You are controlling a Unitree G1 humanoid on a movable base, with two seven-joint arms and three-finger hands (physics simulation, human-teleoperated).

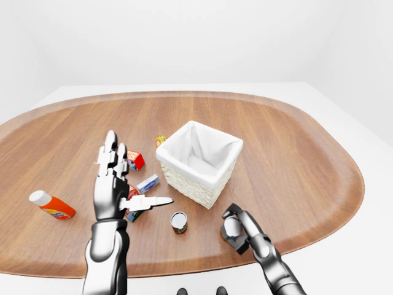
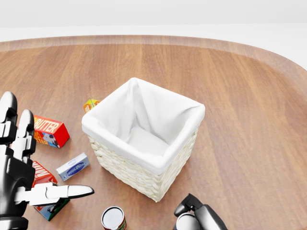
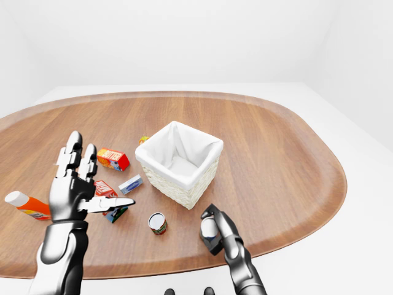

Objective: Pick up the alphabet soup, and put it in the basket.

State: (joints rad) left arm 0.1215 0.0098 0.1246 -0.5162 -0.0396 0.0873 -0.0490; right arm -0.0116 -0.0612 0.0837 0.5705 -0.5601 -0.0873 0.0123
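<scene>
Oval wooden table (image 1: 295,153), white surround. Wicker basket (image 1: 198,162) with white cloth liner sits near the table's middle, nothing visible inside it.

Right hand (image 3: 215,232) is at the table's near edge in the eye views, below and right of the basket, fingers (image 3: 219,222) curled around a silver-topped can (image 3: 208,228); it looks gripped, with one finger over the top and the black thumb part low on the side. Label on this can is not readable, so cannot tell if it is the alphabet soup. In the head view it sits at the bottom edge, mostly hidden by the hand.

Second can (image 3: 158,223) with a red and green label stands alone left of the gripped one, near the same edge, label text too small to read.

Left hand (image 1: 113,184) is raised over the table's left part, fingers spread wide and straight, thumb pointing right, holding nothing.

Red box reading "BUTTER" (image 2: 49,131) lies left of the basket. Small blue and white packet (image 2: 73,167) lies below it, writing unreadable. Another red box (image 2: 41,172) and a dark green one (image 2: 52,209) are partly behind the left hand. Small orange-yellow carton (image 2: 90,104) touches or nearly touches the basket's left corner. Orange bottle with white cap (image 1: 51,205) lies on its side near the table's left edge.
</scene>
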